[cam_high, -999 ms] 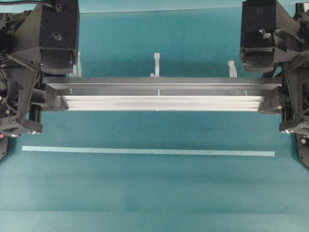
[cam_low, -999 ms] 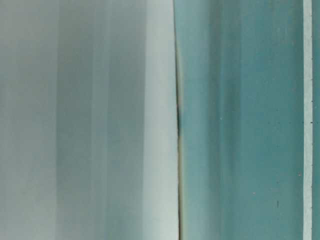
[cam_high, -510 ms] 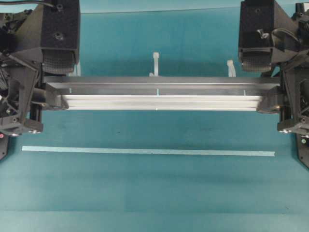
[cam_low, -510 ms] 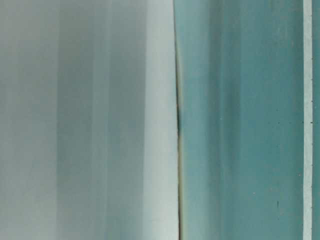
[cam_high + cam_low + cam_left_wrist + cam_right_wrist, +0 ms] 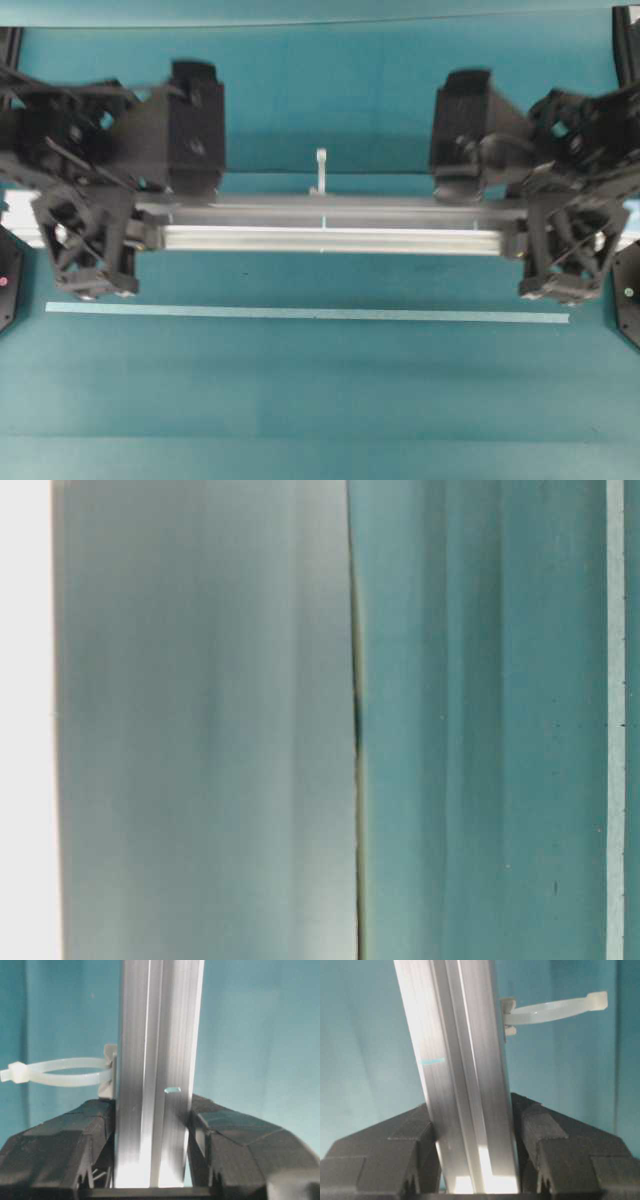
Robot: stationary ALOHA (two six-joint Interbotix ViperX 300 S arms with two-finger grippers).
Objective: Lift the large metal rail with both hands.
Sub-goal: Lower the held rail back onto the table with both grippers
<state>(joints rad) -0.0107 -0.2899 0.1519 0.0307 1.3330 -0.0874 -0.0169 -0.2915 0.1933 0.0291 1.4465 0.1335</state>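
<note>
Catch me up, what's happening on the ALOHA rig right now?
Both arms hold the large metal rail, an aluminium extrusion, one at each end. The left tool and the right tool are each clamped across the rail's sides, as the wrist views show. A white zip tie sticks out at mid-length. The pale tape strip lies on the teal table, parallel to the rail.

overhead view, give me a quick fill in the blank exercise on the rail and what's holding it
1. The long silver grooved metal rail is gripped at both ends by ______ black grippers.
2. The thin pale tape strip lies ______ to the rail.
3. In the left wrist view, the left gripper has its jaws closed on the ______.

Missing words: two; parallel; rail
</note>
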